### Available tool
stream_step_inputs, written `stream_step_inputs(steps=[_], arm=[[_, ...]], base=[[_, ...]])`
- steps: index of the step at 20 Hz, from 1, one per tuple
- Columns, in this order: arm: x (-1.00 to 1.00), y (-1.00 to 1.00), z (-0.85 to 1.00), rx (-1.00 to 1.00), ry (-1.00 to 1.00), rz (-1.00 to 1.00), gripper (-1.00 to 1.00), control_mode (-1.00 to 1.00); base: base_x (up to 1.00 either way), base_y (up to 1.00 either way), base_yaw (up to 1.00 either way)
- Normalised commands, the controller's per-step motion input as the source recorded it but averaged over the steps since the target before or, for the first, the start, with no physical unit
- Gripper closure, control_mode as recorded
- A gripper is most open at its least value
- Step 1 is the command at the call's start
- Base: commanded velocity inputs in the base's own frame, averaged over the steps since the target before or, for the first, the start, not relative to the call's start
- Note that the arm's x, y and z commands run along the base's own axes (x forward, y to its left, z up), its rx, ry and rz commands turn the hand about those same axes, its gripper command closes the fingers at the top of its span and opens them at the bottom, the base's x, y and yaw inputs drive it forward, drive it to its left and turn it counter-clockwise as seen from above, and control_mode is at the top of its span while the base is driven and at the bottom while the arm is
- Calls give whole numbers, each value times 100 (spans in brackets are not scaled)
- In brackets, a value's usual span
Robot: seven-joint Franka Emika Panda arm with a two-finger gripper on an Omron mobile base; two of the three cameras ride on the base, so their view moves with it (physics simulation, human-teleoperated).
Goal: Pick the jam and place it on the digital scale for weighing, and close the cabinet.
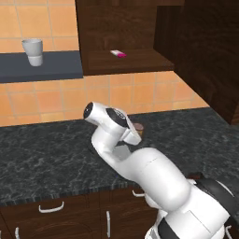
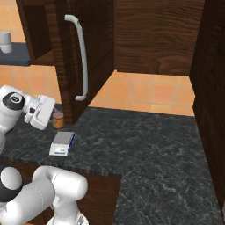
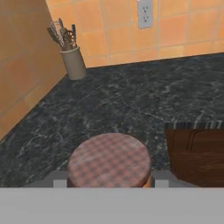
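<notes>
My gripper [image 3: 107,183] straddles small orange jam jar with checked brown lid [image 3: 109,159]; clamped or not, cannot tell. Jar rigid, light, likely slick; hold sidewall beneath lid.

glossy white rounded arm [image 1: 154,177] segments with dark joint rings and a boxy white hand.

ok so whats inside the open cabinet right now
On the cabinet shelf lies one flat pink-and-white packet. Nothing else shows there, though the open door hides part of the inside in the right base view.
</notes>
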Motion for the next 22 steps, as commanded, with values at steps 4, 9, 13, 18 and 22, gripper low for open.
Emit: stream_step_inputs(steps=[4,9,13,18,22], arm=[[-6,20,-52,1,-5,-9,100,-100],[0,7,-43,0,-7,-1,100,-100],[2,16,-36,0,0,-2,100,-100],[10,9,-18,0,0,-4,100,-100],[9,0,-16,0,0,-1,100,-100]], base=[[0,0,0],[0,0,0],[0,0,0],[0,0,0],[0,0,0]])
